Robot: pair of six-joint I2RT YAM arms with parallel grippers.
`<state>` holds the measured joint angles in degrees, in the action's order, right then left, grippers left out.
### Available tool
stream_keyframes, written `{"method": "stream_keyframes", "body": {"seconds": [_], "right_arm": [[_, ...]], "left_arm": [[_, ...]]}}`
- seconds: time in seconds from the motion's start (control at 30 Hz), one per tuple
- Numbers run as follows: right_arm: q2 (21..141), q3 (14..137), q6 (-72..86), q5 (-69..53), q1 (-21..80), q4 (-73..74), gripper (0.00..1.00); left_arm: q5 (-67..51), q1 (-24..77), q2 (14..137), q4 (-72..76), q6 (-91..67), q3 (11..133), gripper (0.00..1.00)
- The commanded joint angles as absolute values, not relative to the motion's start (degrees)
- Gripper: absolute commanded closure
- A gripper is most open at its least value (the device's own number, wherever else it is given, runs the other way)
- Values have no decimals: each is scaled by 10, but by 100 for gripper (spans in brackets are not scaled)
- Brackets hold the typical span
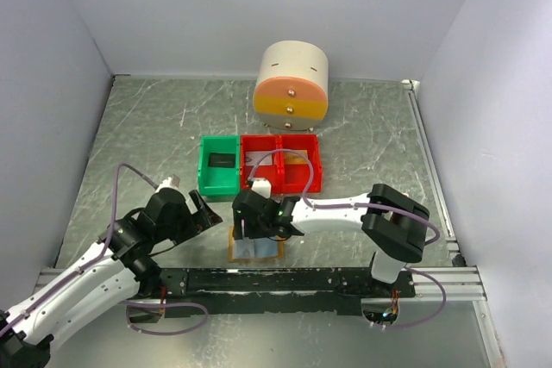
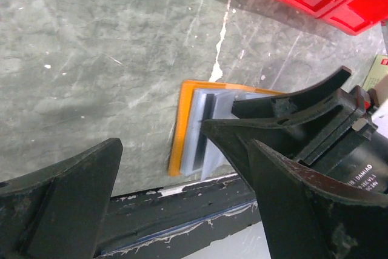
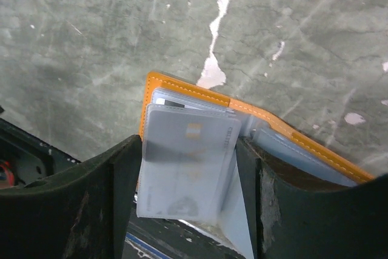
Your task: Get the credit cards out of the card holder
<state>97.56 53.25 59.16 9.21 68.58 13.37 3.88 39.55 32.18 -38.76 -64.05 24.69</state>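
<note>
Orange-tan card holder (image 1: 256,250): lies open on the grey marbled bench (image 1: 155,127), centre, at the near edge, pale blue pockets facing up.
Grey-silver credit card (image 3: 182,162): over the pockets, gripped by two opposite edges.
Right pincer (image 1: 253,232): part-closed, one finger on each of those edges.
Left pincer (image 1: 205,210): spread wide, empty, just left of the holder.
Farther back: green bin (image 1: 218,165), red bins (image 1: 280,161), round cream-and-orange drawer unit (image 1: 291,82).
</note>
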Motion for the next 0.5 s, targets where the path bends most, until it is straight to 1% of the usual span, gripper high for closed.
{"method": "stream_keyframes", "body": {"seconds": [0.0,0.23,0.37,0.47], "right_arm": [[1034,492,594,45,681,116,36],[1015,454,608,16,667,66,38],[1007,433,617,0,657,37,38],[1003,421,625,-9,650,18,38]], "left_arm": [[-3,392,331,-337,-617,250,3],[-63,391,346,-281,-602,224,7],[-93,392,347,-262,-601,206,16],[-108,391,342,-260,-600,196,25]]}}
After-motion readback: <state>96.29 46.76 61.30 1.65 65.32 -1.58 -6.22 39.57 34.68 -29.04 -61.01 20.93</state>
